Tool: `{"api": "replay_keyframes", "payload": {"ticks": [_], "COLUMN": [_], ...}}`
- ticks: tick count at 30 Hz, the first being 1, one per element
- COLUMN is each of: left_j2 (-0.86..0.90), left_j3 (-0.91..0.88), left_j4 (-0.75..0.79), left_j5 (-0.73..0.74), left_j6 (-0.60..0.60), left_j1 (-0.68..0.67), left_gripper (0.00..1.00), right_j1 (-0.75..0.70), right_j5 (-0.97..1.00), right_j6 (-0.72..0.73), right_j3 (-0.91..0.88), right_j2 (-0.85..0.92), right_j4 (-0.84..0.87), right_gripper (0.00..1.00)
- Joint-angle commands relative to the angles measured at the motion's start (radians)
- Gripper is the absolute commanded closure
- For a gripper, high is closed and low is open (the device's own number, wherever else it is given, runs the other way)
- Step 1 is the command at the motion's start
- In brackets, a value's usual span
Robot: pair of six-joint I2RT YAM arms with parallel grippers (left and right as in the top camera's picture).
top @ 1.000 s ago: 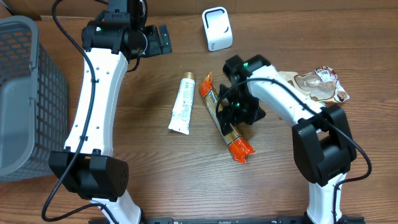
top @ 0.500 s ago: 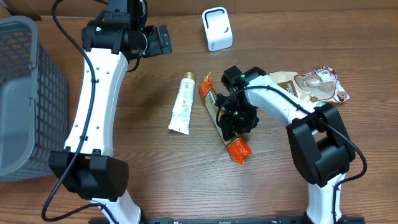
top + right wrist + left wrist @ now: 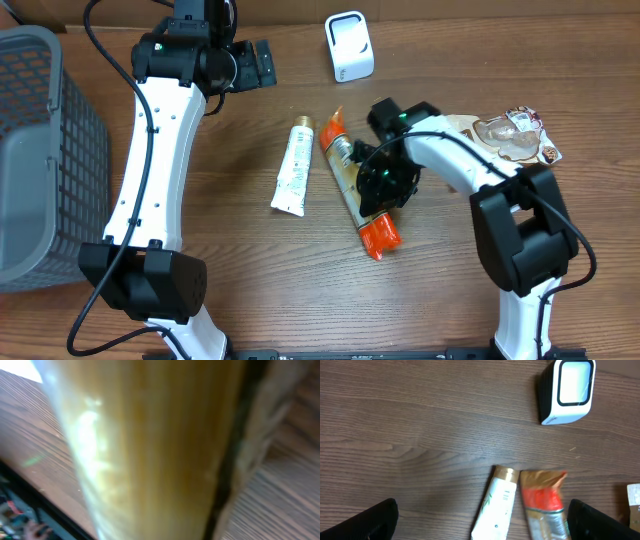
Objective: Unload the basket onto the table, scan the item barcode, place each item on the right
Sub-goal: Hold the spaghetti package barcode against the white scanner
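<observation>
A long gold snack packet (image 3: 347,168) with orange ends lies slantwise at the table's middle. My right gripper (image 3: 378,184) is down over its middle and shut on it. In the right wrist view the packet's gold film (image 3: 150,450) fills the frame, blurred, and hides the fingers. The white barcode scanner (image 3: 349,46) stands at the back of the table, also seen as the scanner (image 3: 568,390) from the left wrist. My left gripper (image 3: 262,63) hangs open at the back left, and from its wrist the gripper (image 3: 482,522) holds nothing above the table.
A white tube (image 3: 294,168) lies just left of the packet, almost touching it; the left wrist view also shows the tube (image 3: 496,507). A flat pouch with a clear window (image 3: 508,137) lies at the right. A grey basket (image 3: 40,150) stands at the left edge.
The right gripper has come down on the packet and closed on it. The packet has swung and shifted slightly under the grip. The left arm has not moved.
</observation>
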Motion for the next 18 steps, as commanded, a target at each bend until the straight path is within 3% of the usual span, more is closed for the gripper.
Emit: {"api": "replay_keyframes", "payload": {"ticks": [1,9,18], "left_j2": [0.0,0.0,0.0], "left_j3": [0.01,0.01,0.01], "left_j4": [0.0,0.0,0.0], "left_j5": [-0.003,-0.003,-0.003], "left_j6": [0.001,0.001,0.001], "left_j1": [-0.001,-0.001,-0.001], "left_gripper": [0.01,0.0,0.01], "right_j1": [-0.073,-0.237,-0.262], "right_j5": [-0.148,-0.449,-0.743], "right_j6": [-0.019,-0.1,-0.174], "right_j3": [0.058,0.062,0.061], "right_j2": [-0.093,-0.276,-0.343], "right_j4": [0.01,0.021,0.038], "right_gripper": [0.96,0.96,0.96]}}
